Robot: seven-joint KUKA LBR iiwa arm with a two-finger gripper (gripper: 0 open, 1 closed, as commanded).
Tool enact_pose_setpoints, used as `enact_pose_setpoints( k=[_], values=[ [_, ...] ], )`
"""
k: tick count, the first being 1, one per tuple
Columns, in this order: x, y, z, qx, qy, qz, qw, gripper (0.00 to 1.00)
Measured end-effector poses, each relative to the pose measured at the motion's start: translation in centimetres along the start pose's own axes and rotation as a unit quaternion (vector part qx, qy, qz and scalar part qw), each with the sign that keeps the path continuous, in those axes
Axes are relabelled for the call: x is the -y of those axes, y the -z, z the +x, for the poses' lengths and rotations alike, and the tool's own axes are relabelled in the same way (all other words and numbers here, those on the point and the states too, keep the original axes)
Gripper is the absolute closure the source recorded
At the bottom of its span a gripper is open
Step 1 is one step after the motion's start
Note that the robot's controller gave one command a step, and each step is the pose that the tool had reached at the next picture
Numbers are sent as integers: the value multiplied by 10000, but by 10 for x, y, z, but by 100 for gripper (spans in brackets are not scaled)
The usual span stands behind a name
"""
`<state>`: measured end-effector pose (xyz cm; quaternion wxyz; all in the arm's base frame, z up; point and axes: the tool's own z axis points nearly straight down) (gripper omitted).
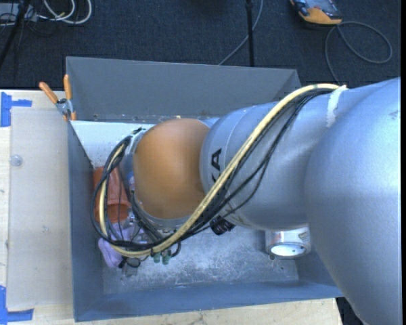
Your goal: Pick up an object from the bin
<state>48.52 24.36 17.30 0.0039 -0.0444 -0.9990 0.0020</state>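
Peeking out at the near left corner of the bin (189,288), a small purple thing (110,254) lies just under the edge of the arm's orange wrist cover (168,171). Behind it a reddish-orange thing (103,193) lies along the left wall, its long axis seemingly front to back. The gripper beneath the cover is probably nearest these two, with a white-topped cylinder (288,244) well apart to the right; whether the gripper is wide or narrow I cannot tell.
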Motion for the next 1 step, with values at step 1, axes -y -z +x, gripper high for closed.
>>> enact_pose_setpoints(
  k=[1],
  values=[
    [-1,-7,0,-4,-216,0,9998,100]
  ],
)
